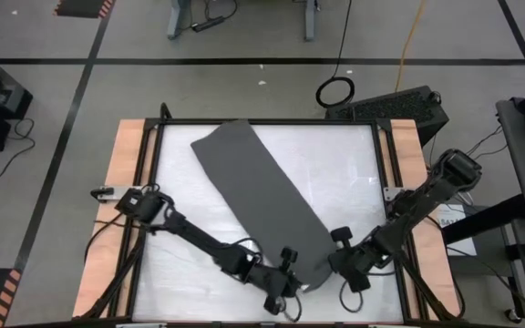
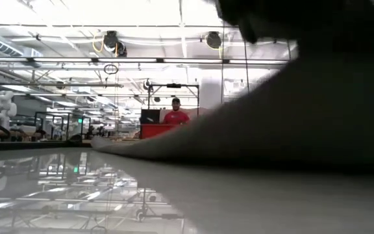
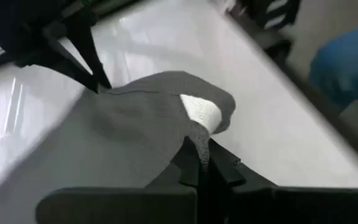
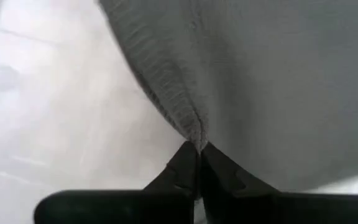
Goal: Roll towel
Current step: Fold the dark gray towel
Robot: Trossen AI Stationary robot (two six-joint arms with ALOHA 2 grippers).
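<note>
At the towel's [image 1: 261, 197] near end, both grippers are pinching cloth: the left gripper [image 3: 202, 163] is pressing its fingers together on one corner, the right gripper [image 4: 199, 157] on the other, lifting that edge slightly. Beyond them, the towel is lying flat and diagonal across the table [image 1: 354, 182]. Judging by this, the roll is just starting; next, both corners need pulling together toward the table's front edge, to straighten the towel.

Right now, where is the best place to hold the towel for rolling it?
Its near short edge, one corner per tool. The towel lies flat and diagonal; the left tool and right tool already pinch that lifted edge, coming from the table's left and right sides.
</note>
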